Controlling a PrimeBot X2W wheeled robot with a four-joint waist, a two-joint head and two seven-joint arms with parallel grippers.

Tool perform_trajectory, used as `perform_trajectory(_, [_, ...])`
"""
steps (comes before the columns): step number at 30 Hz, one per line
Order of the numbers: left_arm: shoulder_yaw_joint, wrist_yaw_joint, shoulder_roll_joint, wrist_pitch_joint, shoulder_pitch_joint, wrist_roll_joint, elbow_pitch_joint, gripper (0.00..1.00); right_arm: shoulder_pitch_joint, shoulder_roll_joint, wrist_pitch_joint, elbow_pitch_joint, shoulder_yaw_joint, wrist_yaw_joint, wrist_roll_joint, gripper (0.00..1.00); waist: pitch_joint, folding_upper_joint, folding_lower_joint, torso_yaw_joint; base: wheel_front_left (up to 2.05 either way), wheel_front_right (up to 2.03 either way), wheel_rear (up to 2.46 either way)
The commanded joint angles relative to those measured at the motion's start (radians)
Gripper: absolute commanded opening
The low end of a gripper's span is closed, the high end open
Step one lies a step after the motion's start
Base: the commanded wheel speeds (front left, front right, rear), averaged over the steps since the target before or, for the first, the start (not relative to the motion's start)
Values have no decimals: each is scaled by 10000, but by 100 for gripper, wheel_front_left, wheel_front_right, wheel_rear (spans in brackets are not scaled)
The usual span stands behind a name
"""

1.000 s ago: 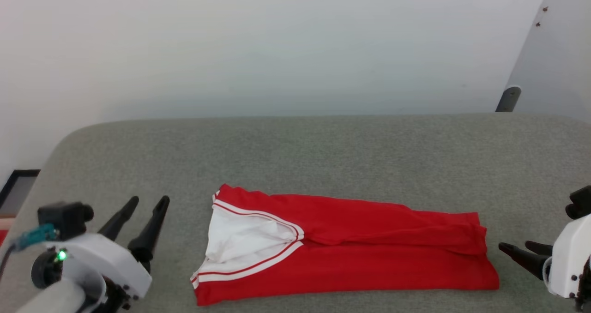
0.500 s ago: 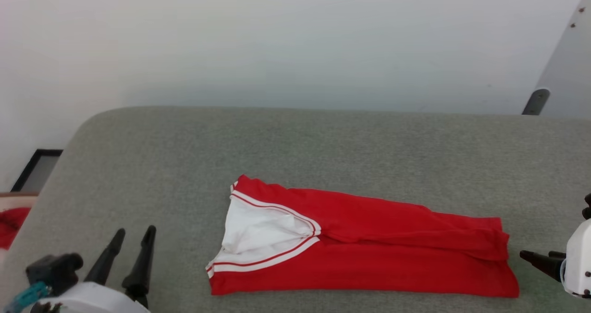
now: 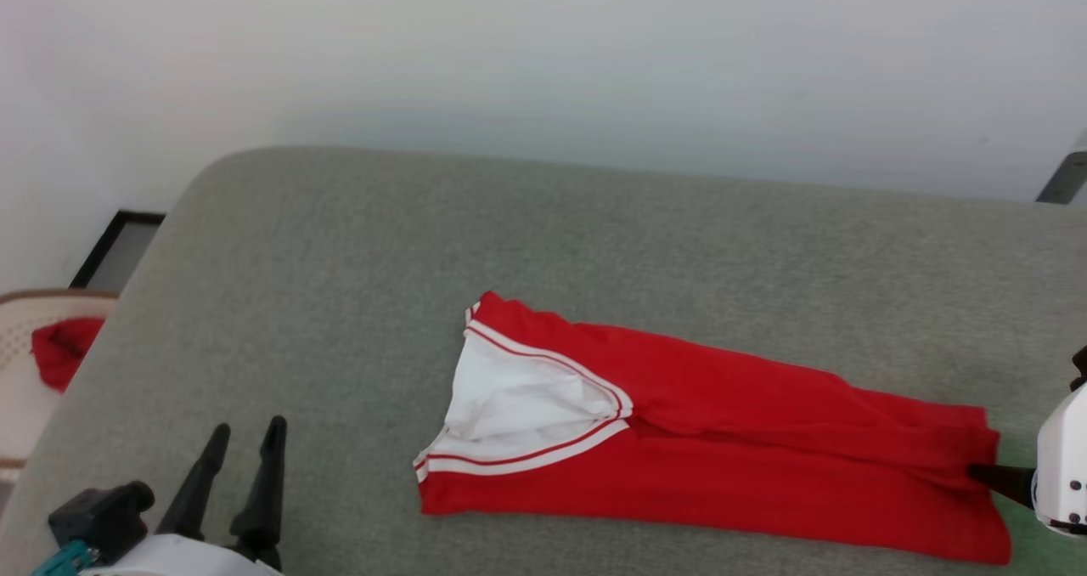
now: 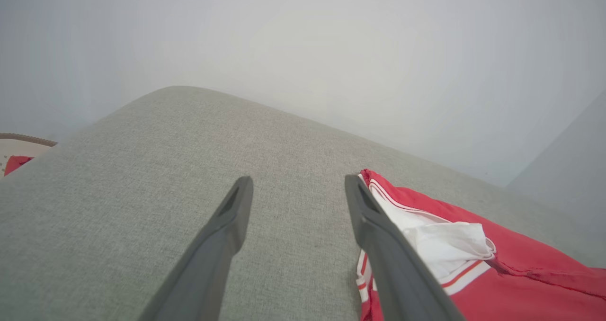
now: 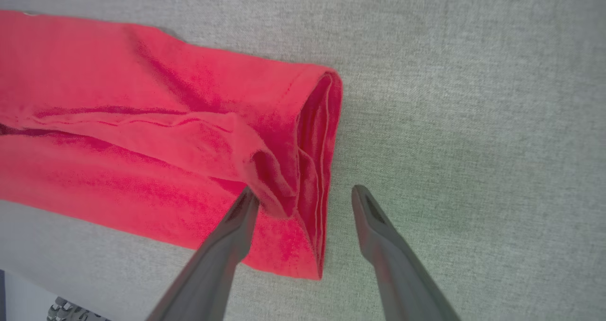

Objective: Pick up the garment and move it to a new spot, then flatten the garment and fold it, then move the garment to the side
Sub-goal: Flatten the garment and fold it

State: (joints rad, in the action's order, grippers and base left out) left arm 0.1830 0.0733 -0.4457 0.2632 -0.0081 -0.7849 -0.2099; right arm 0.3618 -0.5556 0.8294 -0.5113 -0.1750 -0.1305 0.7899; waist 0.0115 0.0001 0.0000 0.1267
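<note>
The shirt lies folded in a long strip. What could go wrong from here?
1. The right end effector is open across the layered hem of the garment; closing there may catch only some layers and pull the fold open.
2. The left end effector is open beside the white sleeve, apart from it; a one-sided pull could drag and wrinkle the strip.

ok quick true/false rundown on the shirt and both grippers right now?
1. The garment lies folded into a long strip on the grey surface. True.
2. The left gripper is shut on the garment. False: it is open over bare surface, beside the garment.
3. The right gripper is open at the garment's red end, one finger over cloth, one over bare surface. True.
4. The red cloth lump lies on the garment. False: it sits apart in a pale basket, off the surface.
</note>
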Motion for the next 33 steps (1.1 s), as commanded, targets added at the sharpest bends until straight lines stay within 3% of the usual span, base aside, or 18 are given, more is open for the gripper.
perform_trajectory(1, [-126, 132, 155, 5, -141, 181, -47, 100, 146, 74, 96, -229, 131, -3, -272, 100, 329, -1, 0, 324, 0, 0, 0])
perform_trajectory(15, [-422, 507, 750, 5, -530, 447, -352, 100, 598, 981, 871, -1495, 339, -5, -984, 100, 1035, -1, 0, 807, 0, 0, 0])
perform_trajectory(16, [-456, 513, 773, 5, -537, 443, -359, 100, 598, 1062, 960, -1503, 288, -6, -874, 61, 1070, -1, 0, 814, 0, 0, 0])
perform_trajectory(17, [-483, 523, 795, 5, -542, 446, -361, 100, 628, 1141, 1083, -1476, 217, -8, -760, 0, 1117, -1, 0, 814, 0, 0, 0])
perform_trajectory(27, [-701, 583, 964, 6, -610, 489, -403, 100, 753, 759, 1220, -1096, 92, -17, -208, 0, 1243, -1, 0, 626, 0, 0, 0])
perform_trajectory(33, [-693, 576, 890, 6, -653, 482, -376, 100, 883, 86, 843, -943, 230, 6, -71, 0, 1230, -1, 0, 414, 0, 0, 0])
